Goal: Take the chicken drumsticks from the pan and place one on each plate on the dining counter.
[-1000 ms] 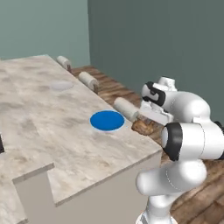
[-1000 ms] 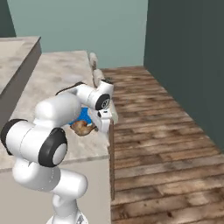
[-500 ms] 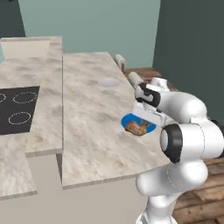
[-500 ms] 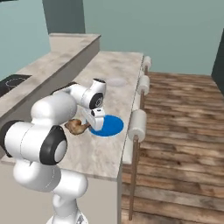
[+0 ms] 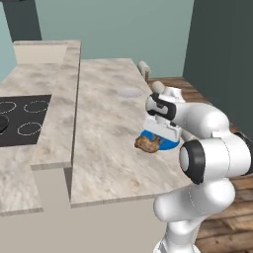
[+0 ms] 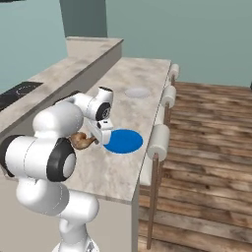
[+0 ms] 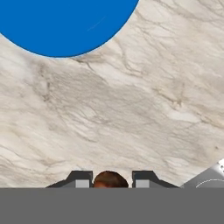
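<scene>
My gripper (image 5: 153, 139) is shut on a golden-brown chicken drumstick (image 5: 146, 144), held low over the dining counter (image 5: 104, 113) just left of the blue plate (image 5: 170, 145). From the other side, the drumstick (image 6: 81, 141) hangs from the gripper (image 6: 96, 137) beside the blue plate (image 6: 123, 141). Looking along the hand, the drumstick (image 7: 109, 179) sits between the fingertips, with the blue plate (image 7: 65, 22) ahead. The grey-white plate (image 5: 130, 92) lies farther along the counter, and it is bare (image 6: 137, 92). Mostly cut off at the stove's left edge is a dark round shape; I cannot tell whether it is the pan.
A black stove top (image 5: 20, 118) with white burner rings lies on the lower counter to the left, behind a raised ledge (image 5: 59, 108). White-cushioned stools (image 6: 158, 142) line the dining counter's right side above a wooden floor (image 6: 206, 147).
Both base views have swung round as the base moved, bringing the stove into sight. The gripper has stayed shut on the drumstick, beside the blue plate.
</scene>
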